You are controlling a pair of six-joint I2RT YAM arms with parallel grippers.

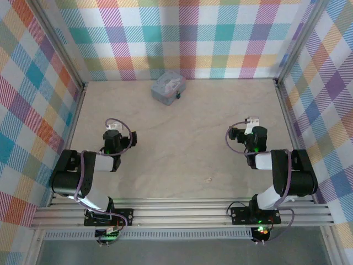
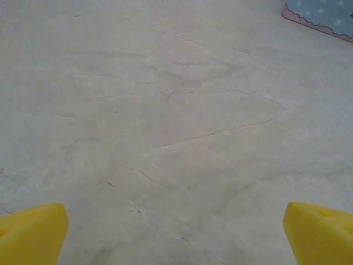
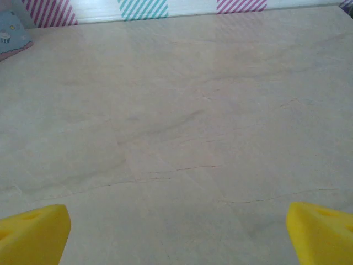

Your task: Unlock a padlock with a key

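A tiny dark padlock [image 1: 177,95] sits against the near right side of a pale blue box [image 1: 167,88] at the back of the table. My left gripper [image 1: 112,129] hovers over the left half of the table, far from the padlock. It is open [image 2: 176,237], its yellow fingertips [image 2: 33,234] wide apart over bare marble-patterned table top. On the right side my right gripper [image 1: 252,122] is also open [image 3: 176,237], with nothing between its fingertips [image 3: 34,234]. A tiny pale speck [image 1: 208,179] lies on the near table; I cannot tell if it is the key.
Plaid walls and metal rails [image 1: 77,105] enclose the marble-patterned table [image 1: 182,143]. A corner of the blue box shows at the top right of the left wrist view [image 2: 325,14] and the top left of the right wrist view [image 3: 11,33].
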